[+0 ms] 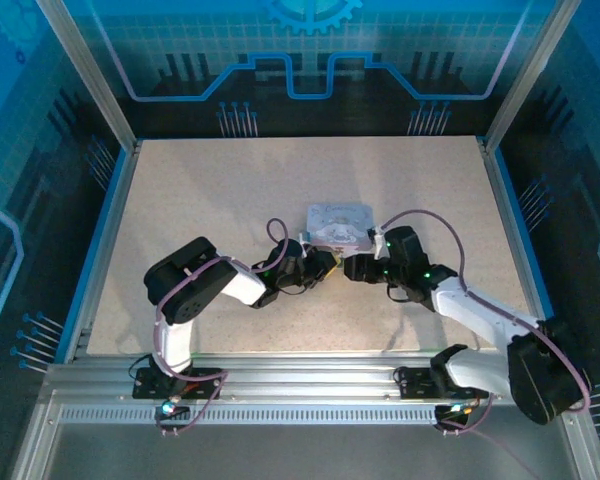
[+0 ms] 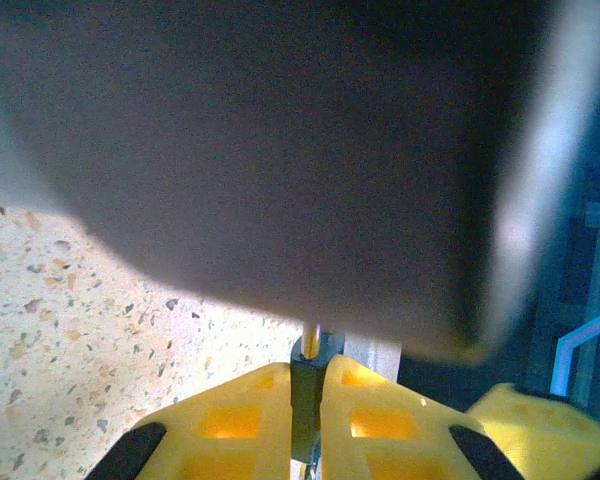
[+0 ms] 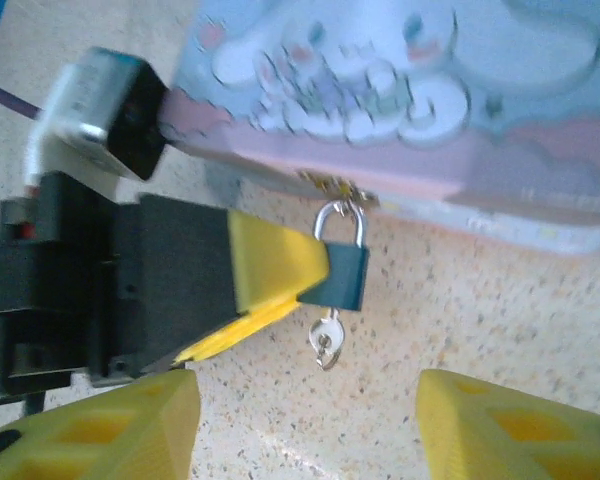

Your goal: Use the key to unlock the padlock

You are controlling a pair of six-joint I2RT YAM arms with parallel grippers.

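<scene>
The padlock (image 3: 342,275) is hanging just in front of my two pincers, a little right of the table's (image 1: 230,190) middle, about halfway between its near and far edges. Nearest to me in the right wrist view, my right pincer (image 3: 305,425) is standing wide: its two yellow fingers (image 3: 110,425) are sitting far apart at the bottom of the picture, gripping nothing and well short of the lock. Between and beyond them the key (image 3: 326,342) is dangling at the underside of the lock's body, a small silvery piece touching it; I cannot tell how deep it is sitting. Above the key, the dark teal body is hanging upright, clear of the speckled table.

My left pincer (image 3: 315,287) is reaching in from the side and pinching that body between its yellow tips. In my left wrist view, that pincer (image 2: 305,410) is showing only a narrow gap, with a thin dark piece of the lock (image 2: 305,375) clamped in it; a large dark blurred shape (image 2: 280,150) is covering the upper part there, and I cannot make out what it is.

Farther on, the thin silver shackle is hooking through a small clasp on the near wall of the pastel cartoon-printed tin (image 3: 410,100). From above, my left pincer (image 1: 328,264) and my right pincer (image 1: 352,268) are facing each other just before the tin (image 1: 338,222).
</scene>
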